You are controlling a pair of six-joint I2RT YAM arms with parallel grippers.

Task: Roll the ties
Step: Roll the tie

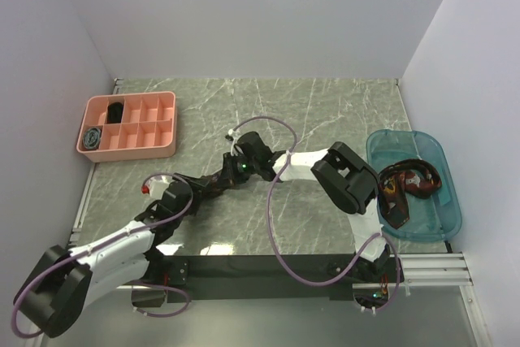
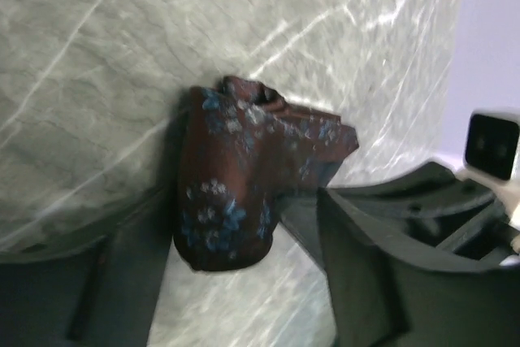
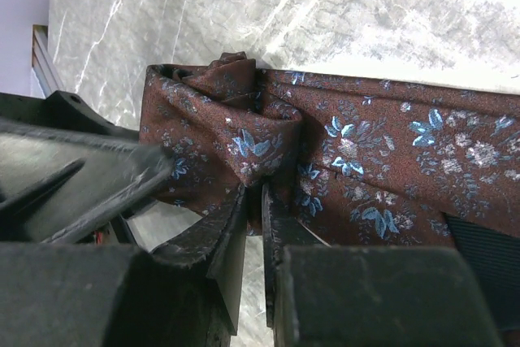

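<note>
Tie (image 1: pixel 213 183) lies across the middle of the bench (image 1: pixel 325 119) between both claws, right claw (image 3: pixel 253 201) pinching its fold, left claw (image 2: pixel 234 225) wide.

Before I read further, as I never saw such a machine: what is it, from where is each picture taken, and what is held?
Two robot arms are bolted to a marble table. One picture looks down from above; the other two come from a camera on each wrist. In the middle lies a brown flowered tie, partly rolled. The right end effector pinches a fold of it; the left end effector straddles the rolled end, grip unclear. A pink tray holds a black coil and a grey coil; a blue bin holds more ties.
</note>
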